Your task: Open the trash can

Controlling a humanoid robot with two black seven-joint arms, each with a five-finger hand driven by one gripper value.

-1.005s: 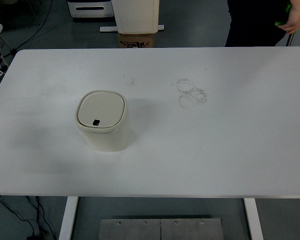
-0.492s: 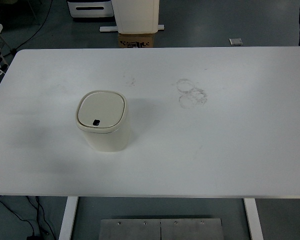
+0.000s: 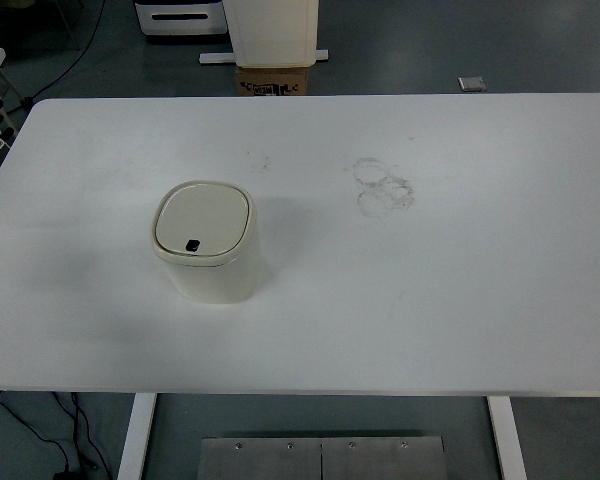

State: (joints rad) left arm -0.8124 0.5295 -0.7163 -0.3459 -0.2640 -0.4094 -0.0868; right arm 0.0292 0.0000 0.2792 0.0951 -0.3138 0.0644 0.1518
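Lid shut, no hand on the job yet — the trash can waits on the desk.

Near edge first: no arm shows there, and I cannot tell how the fingers stand. Moving up, the cream trash can (image 3: 206, 242) sits upright left of centre on the white desk (image 3: 460, 300), lid (image 3: 203, 220) closed flat. That small dark button (image 3: 192, 245) at the lid's near edge looks like the release, so the smart play is a straight, gentle press there without shoving the can. Farther off, faint ring stains (image 3: 382, 186) mark the desk.

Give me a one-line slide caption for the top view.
Closed cream trash can stands alone, left of centre on a white table with faint ring marks; how the robot's fingers stand can't be told.
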